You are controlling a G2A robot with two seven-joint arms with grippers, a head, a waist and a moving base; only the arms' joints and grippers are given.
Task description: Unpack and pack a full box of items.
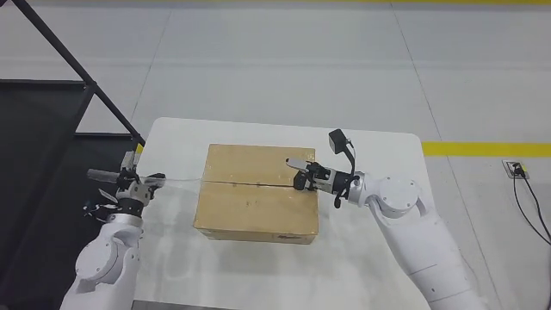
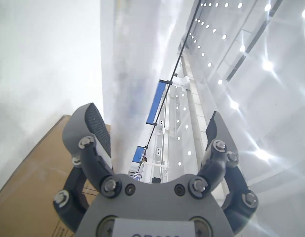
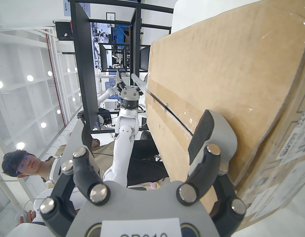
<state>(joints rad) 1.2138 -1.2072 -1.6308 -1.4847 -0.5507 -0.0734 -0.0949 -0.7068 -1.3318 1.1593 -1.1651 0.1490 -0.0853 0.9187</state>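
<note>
A closed brown cardboard box [image 1: 256, 191] lies in the middle of the white table [image 1: 172, 142], its top seam [image 1: 250, 182] running across. My right gripper [image 1: 299, 171] is at the seam's right end, open. In the right wrist view one finger pad [image 3: 202, 134] lies against the box top [image 3: 216, 62] beside the seam, and nothing is between the jaws of the gripper [image 3: 145, 136]. My left gripper [image 1: 129, 177] stands off the box's left side, open [image 2: 157, 129]. A thin clear strip like tape [image 1: 182, 179] stretches from the seam's left end toward it, showing as a blurred band [image 2: 132, 75].
A black frame with a dark panel [image 1: 43, 129] stands close to the table's left edge, behind the left arm. A black camera on a bracket sticks up from the right wrist. Bare table lies in front of and behind the box.
</note>
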